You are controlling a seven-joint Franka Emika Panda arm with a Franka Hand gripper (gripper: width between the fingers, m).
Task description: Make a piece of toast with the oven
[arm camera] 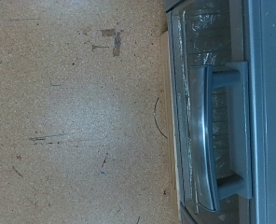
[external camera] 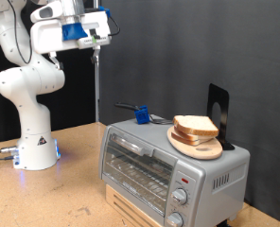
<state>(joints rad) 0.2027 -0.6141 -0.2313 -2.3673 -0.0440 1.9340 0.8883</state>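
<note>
Exterior view alone shows toast [external camera: 195, 126] atop oven [external camera: 168, 168].

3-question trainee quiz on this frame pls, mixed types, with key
1. True or false: the oven door is shut.
2. Where is the piece of toast?
A. on the wire rack inside the oven
B. on a round wooden board on top of the oven
C. between the hand's fingers
3. Fill in: the hand is high in the exterior view's top-left, holding ____.

Key
1. True. The wrist view shows the glass door closed, its handle untouched.
2. B
3. Nothing. No object shows between its fingers.
</note>
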